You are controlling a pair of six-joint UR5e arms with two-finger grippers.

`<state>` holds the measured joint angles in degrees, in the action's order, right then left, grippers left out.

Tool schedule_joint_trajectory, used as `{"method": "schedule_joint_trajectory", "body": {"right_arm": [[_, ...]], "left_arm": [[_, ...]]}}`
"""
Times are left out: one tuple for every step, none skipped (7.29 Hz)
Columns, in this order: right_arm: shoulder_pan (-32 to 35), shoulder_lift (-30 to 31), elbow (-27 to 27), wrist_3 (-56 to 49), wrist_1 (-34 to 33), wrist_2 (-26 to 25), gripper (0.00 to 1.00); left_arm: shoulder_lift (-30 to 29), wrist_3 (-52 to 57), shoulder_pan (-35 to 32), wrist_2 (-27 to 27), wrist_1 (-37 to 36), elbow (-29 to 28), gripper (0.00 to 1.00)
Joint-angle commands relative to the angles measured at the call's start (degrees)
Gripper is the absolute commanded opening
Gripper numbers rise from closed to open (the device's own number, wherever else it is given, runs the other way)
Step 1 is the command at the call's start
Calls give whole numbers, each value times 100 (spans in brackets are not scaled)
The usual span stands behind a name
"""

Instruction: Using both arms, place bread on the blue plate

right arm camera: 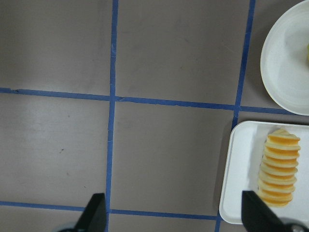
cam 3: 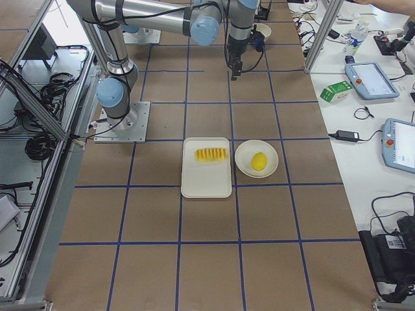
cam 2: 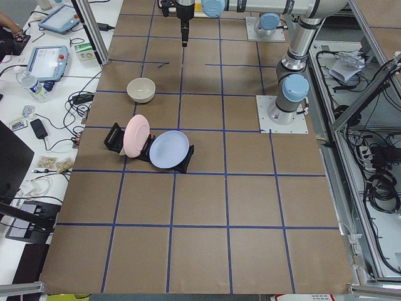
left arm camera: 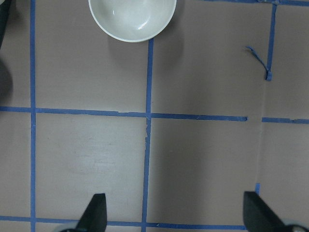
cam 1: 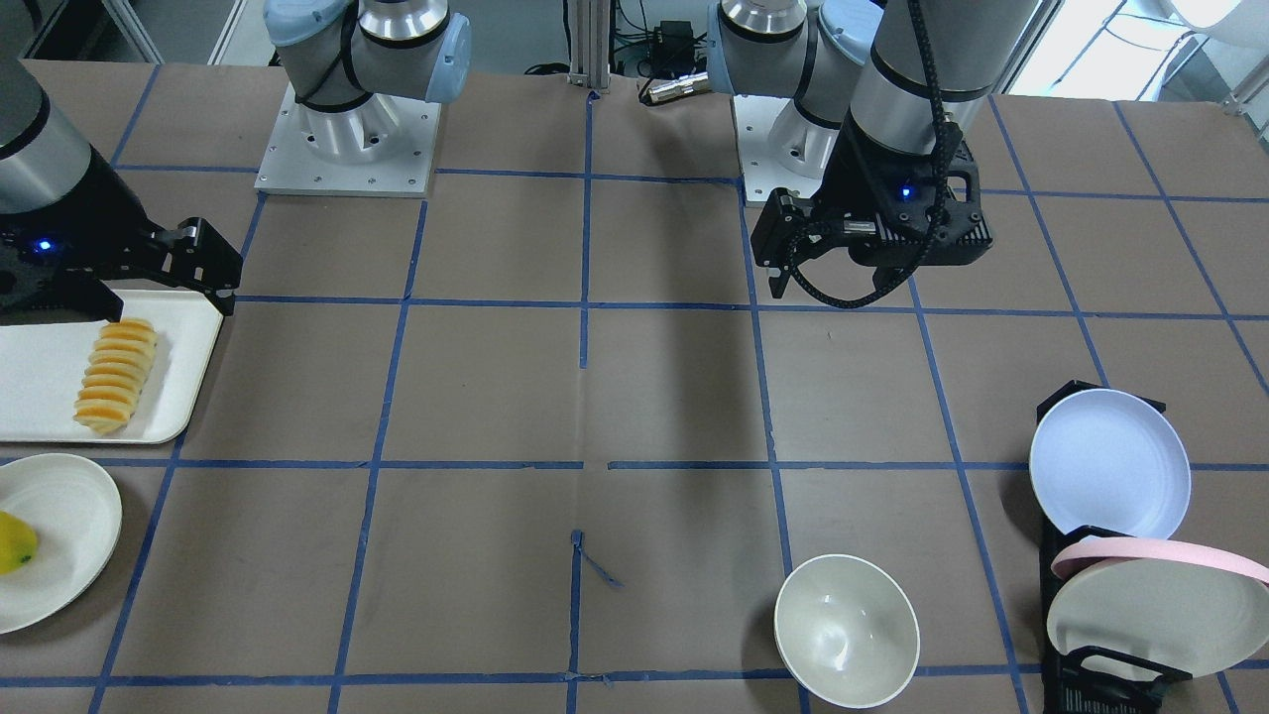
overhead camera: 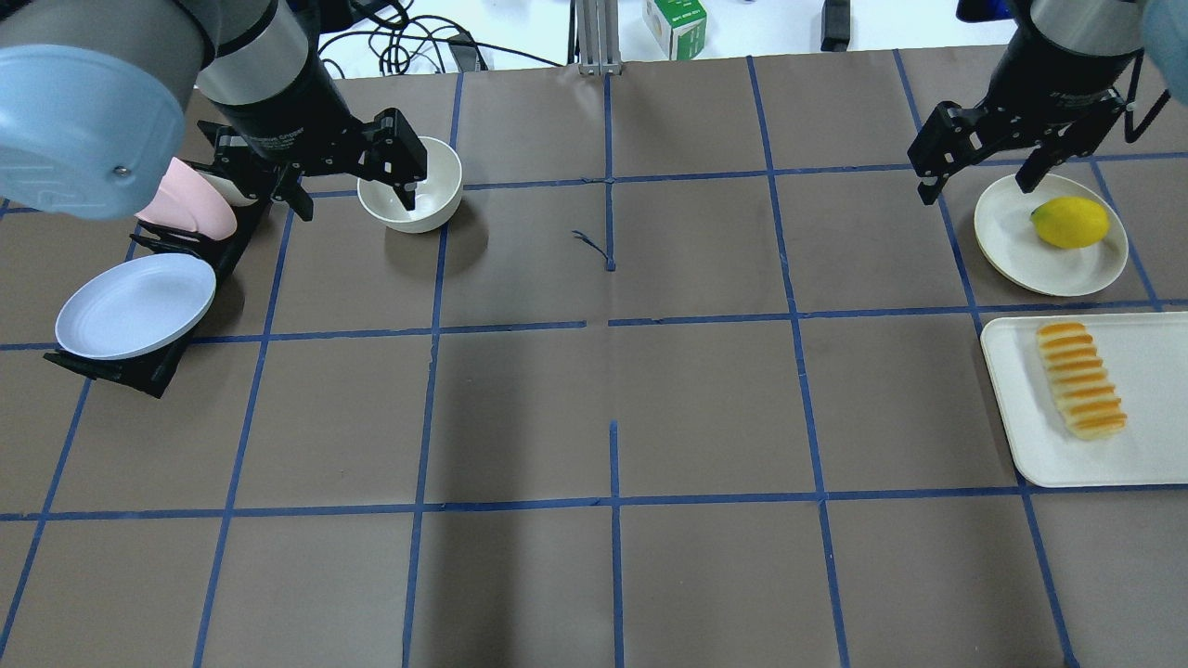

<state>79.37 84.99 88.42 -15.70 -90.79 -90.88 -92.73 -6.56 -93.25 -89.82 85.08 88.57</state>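
**Both arms up high, bread on its tray**

The bread (overhead camera: pixel 1081 380) lies flat on the white tray (overhead camera: pixel 1151 408), a row of orange-crusted slices running crosswise on the half of the tray that faces the middle of the desk (overhead camera: pixel 613 575). Nothing is touching it.

The right arm (overhead camera: pixel 1067 56) hangs well above the desk, near the tray and off its side toward the middle of the desk. In its wrist view the jaws are spread wide with nothing between them, and the tray and bread show at the lower right.

Just beside the tray's long side sits a white plate (overhead camera: pixel 1012 237) with a yellow fruit (overhead camera: pixel 1070 223) on it.

Across the desk, well apart from the tray, the blue plate (overhead camera: pixel 135 306) leans tilted in a black rack (overhead camera: pixel 121 369). A pink plate (overhead camera: pixel 186 199) stands in the same rack, beside the blue plate.

The left arm (overhead camera: pixel 269 83) is at that end too, raised over the desk. Its jaws are also wide apart and hold nothing. A white bowl (overhead camera: pixel 411 195) stands upright on the desk, nearer the tray than the rack is.
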Motion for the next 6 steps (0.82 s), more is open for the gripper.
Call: {"method": "schedule_joint_trajectory", "body": {"right_arm": [[8,0,0,-4,0,0,100],[0,0,35,-4,0,0,100],[0,9,53,-4,0,0,100],[-9,9,53,-21,0,0,100],[-9,9,53,-21,0,0,100],[-26,9,88,-39,-9,0,100]], "left_arm": [[0,6,9,-17,0,2,100],[0,6,0,8,0,2,100],[0,6,0,-9,-9,2,100],[0,6,9,-18,-9,2,100],[0,-3,0,8,-9,2,100],[-8,-3,0,-9,-9,2,100]]}}
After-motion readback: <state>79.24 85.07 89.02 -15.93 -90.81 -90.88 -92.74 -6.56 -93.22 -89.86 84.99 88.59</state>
